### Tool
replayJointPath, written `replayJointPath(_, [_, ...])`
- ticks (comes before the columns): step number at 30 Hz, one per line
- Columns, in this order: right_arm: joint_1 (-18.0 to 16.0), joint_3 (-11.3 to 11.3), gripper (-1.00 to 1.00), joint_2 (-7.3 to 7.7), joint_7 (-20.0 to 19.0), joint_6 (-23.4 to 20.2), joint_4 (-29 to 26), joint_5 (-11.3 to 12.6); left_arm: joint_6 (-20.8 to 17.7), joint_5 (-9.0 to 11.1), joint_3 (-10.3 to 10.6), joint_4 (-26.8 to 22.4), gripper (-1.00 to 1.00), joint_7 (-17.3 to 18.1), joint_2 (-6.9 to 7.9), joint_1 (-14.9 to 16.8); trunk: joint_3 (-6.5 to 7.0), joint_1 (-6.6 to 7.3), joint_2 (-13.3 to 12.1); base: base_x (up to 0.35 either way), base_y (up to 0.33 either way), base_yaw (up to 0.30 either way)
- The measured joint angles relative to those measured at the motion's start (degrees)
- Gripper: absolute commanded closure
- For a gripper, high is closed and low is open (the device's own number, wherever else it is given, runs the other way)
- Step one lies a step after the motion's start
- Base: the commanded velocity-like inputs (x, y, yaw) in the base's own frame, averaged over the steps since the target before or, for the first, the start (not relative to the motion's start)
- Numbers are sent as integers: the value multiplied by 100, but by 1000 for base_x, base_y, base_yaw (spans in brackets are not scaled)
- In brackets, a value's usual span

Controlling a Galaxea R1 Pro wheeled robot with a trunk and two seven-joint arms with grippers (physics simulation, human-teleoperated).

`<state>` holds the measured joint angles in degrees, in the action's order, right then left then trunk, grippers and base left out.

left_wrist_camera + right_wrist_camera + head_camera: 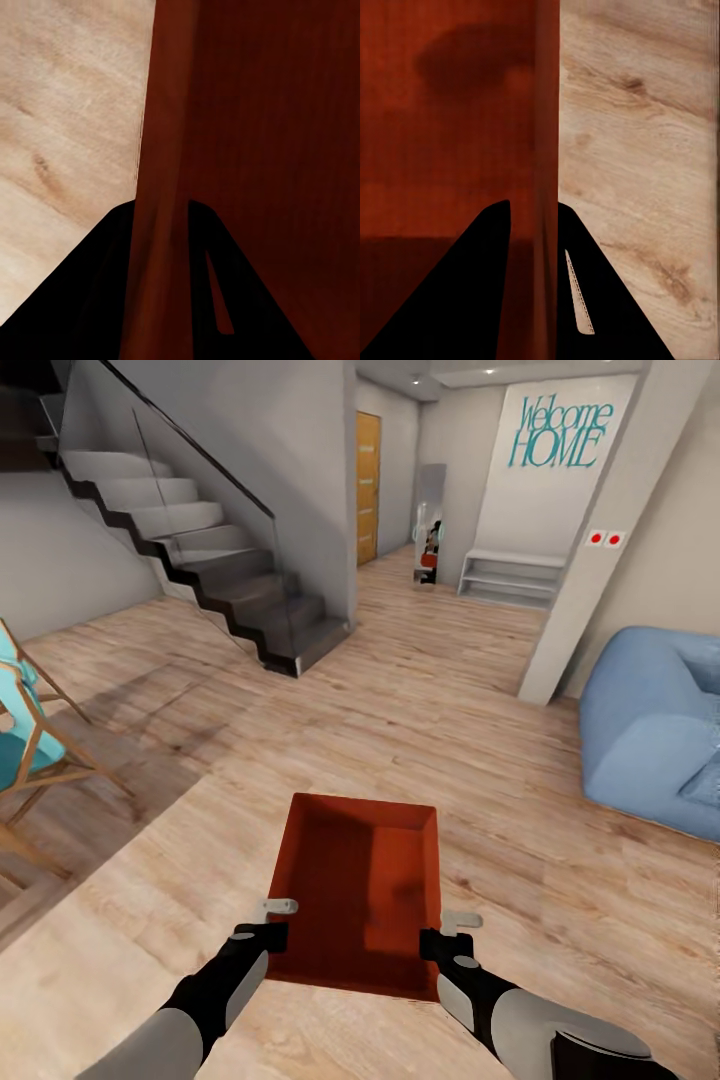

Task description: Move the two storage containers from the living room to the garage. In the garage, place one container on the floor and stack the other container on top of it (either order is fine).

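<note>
Room: I'm in the living room on the light wood-plank floor [420,730]; grey staircase [200,550] at upper left, blue sofa [655,735] at right.
Container: orange-red rectangular open-top plastic bin [360,880], lower centre of the head view, carried above the planks.
Left gripper [268,932]: clamped on the bin's left wall [161,225].
Right gripper [450,940]: pinching the bin's right wall [546,187].
Advice: I'd keep both arms level and evenly spaced while driving toward the garage.
</note>
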<state>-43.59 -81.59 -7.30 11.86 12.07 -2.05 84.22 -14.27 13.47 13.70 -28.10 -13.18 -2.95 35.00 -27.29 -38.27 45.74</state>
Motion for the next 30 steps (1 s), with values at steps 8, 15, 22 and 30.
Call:
replayJointPath(8, [0,-2,100,-3,0,0,4,0,3,-1,-3,3,100,2,0,0,0,0,0,320,0,-247])
replayJointPath(15, [0,0,100,0,0,0,1,0,1,3,2,0,100,0,1,0,0,0,0,320,0,-245])
replayJointPath(22, [-1,0,100,-5,-1,-2,5,-1,-2,3,2,-2,100,2,3,-1,0,0,0,320,0,-62])
replayJointPath(30, [-1,4,100,-11,0,-2,13,-6,-2,4,2,-2,100,5,7,-1,0,0,0,320,0,-1])
